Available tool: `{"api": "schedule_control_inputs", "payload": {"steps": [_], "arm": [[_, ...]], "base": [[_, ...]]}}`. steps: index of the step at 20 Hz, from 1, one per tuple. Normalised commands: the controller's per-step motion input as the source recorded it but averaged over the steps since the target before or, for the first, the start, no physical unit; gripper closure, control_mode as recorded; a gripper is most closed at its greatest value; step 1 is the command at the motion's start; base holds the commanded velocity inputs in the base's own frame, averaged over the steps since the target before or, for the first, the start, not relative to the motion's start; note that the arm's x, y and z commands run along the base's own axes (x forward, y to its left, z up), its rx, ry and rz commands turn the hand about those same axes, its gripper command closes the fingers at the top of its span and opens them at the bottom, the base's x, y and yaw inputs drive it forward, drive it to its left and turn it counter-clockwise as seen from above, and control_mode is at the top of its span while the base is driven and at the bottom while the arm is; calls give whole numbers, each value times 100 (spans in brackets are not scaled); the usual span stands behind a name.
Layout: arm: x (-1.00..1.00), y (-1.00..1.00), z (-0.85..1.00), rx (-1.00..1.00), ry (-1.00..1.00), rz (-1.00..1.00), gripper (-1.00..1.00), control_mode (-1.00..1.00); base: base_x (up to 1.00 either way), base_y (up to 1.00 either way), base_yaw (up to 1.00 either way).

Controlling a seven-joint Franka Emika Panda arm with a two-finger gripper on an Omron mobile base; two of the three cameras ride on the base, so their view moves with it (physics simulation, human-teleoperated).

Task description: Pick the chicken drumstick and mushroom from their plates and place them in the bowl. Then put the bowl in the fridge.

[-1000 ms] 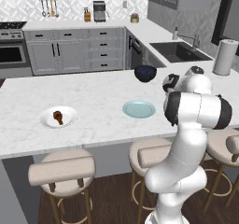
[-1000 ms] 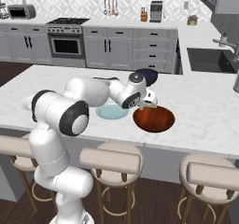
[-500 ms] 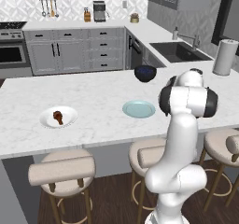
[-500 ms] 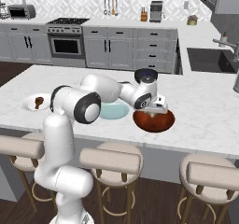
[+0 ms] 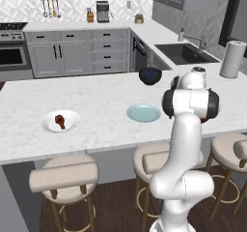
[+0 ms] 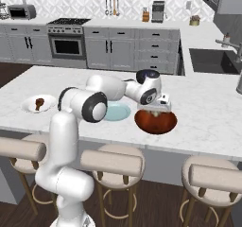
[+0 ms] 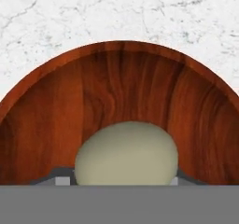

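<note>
A white robot arm reaches across a marble kitchen island, its hand [image 6: 154, 109] poised directly over the reddish-brown bowl [image 6: 156, 122] that sits on the worktop [image 6: 208, 108] near the stool side. Seen from the hand's own camera, the mushroom [image 7: 126, 154] appears as a rounded beige cap low in the frame, set against the wood-grained inside of the bowl, with the grey ends of the fingers just showing at either side of it. Whether the fingers are pinching the mushroom or standing clear of it cannot be told from these views, nor whether it touches the bowl's floor.

Just beside the bowl, toward the arm's base, lies the light blue plate [image 6: 118, 111], bare. Well apart from it, near the far left end of the island in the right base view, the white plate [image 6: 33, 107] carries the chicken drumstick [image 6: 39, 101], a small reddish-brown piece lying at its middle (the same pair shows at the left of the left base view, drumstick [image 5: 60, 121] on plate [image 5: 67, 124]).

A smaller dark navy bowl [image 5: 150, 76] stands near the island's far edge, beyond the blue plate. A paper-towel roll [image 5: 230, 59] stands upright by the sink [image 5: 183, 53] on the side counter. Padded stools [image 6: 111, 163] line the near side of the island, and the oven range [image 6: 67, 41] sits against the back wall.
</note>
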Motion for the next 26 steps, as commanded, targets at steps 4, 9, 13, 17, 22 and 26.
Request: {"api": "schedule_control_inputs", "payload": {"steps": [4, 9, 13, 17, 22, 26], "arm": [[-9, 0, 43, 0, -14, 0, -100, -100], [-39, 9, 63, 0, -22, 0, -100, -100], [-60, 47, 64, -4, -27, 5, -100, -100], [-66, 91, 43, -12, -17, 10, -100, -100], [-49, 85, 60, -17, -13, 8, -100, -100], [-34, 54, 15, -18, -11, 10, -100, -100]], "base": [[0, 0, 0], [0, 0, 0], [0, 0, 0], [0, 0, 0], [0, 0, 0], [0, 0, 0]]}}
